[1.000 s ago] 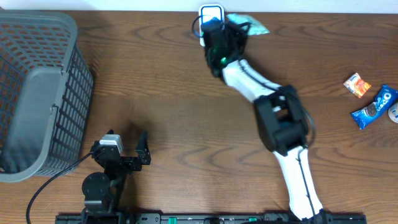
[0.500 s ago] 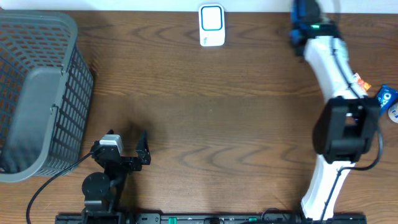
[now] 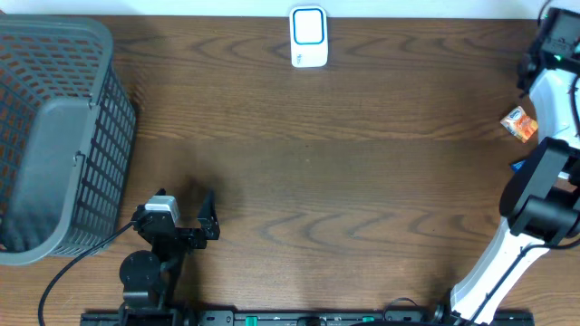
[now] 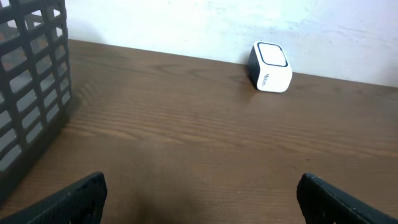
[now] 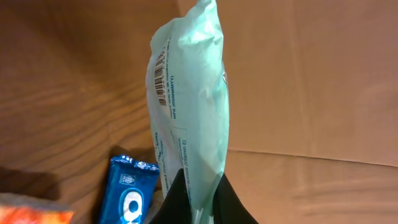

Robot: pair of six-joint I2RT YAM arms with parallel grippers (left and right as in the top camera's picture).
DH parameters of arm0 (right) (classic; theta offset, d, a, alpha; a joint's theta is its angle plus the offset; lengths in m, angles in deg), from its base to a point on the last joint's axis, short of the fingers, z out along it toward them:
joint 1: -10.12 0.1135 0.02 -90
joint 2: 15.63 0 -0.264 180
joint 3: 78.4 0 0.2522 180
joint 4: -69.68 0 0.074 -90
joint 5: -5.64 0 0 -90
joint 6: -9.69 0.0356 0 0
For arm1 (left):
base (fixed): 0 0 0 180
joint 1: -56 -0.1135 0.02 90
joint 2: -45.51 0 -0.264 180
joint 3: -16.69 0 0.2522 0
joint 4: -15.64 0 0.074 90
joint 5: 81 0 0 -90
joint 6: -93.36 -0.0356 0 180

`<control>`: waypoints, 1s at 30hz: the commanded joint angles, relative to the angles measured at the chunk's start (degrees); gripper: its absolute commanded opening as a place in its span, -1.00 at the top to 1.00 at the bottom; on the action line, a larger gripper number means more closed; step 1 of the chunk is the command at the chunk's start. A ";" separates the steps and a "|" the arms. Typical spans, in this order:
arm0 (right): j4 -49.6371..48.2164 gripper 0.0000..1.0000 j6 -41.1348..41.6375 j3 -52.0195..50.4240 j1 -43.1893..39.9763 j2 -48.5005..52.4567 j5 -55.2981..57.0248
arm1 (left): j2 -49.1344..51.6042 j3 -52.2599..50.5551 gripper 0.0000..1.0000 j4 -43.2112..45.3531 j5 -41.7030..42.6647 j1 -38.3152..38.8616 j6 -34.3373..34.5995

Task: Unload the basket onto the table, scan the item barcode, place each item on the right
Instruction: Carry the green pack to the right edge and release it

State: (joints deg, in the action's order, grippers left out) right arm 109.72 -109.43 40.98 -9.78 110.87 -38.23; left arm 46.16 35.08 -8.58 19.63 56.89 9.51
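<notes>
- The green packet [image 5: 193, 118] is pinched at its lower end by the right jaws, which are shut tight on it. This is shown only in the right wrist view.
- The packet is held upright, and its barcode [image 5: 160, 78] is seen along its upper left edge.
- From overhead the packet cannot be made out. The right arm [image 3: 544, 190] is seen, reaching to the far corner well right of the scanner [image 3: 308, 37].
- The scanner is stood at the back edge of the surface [image 3: 344, 181]. It is shown overhead and in the left wrist view, not in the right wrist view.
- A blue Oreo packet [image 5: 127, 193] and an orange packet [image 5: 31, 216] are seen under the held packet in the right wrist view.
- Overhead, the orange packet is placed well right of the scanner, and the blue one is nearly all hidden behind the arm.
- The left jaws are spread fully wide with nothing held. Their fingers [image 4: 81, 196] are seen at the bottom corners of the left wrist view, pointed toward the scanner.
- The left arm [image 3: 168, 231] is parked at the front, left of the scanner and well apart from it.
- The basket [image 3: 54, 136] is placed far left of the scanner. Only part of it is shown overhead; the left wrist view shows only a piece of its grid wall.
</notes>
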 commanded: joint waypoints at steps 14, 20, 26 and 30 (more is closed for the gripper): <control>0.72 -0.99 7.58 -0.68 -0.72 8.68 1.79 | -0.26 -0.81 -0.96 -1.49 0.92 -0.17 -0.31; 3.52 -0.99 10.78 -0.68 2.14 3.58 2.03 | -0.26 -0.81 -0.96 -1.49 0.92 -0.17 -0.31; 7.82 -0.98 17.94 -0.68 8.50 -7.72 -2.78 | -0.26 -0.81 -0.96 -1.49 0.92 -0.17 -0.31; 18.45 -0.99 28.72 -0.68 14.38 -15.08 -12.96 | -0.26 -0.81 -0.96 -1.49 0.92 -0.17 -0.31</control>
State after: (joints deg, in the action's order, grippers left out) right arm 123.69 -92.01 39.69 0.42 102.41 -42.67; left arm 46.16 35.08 -8.58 19.63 56.89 9.51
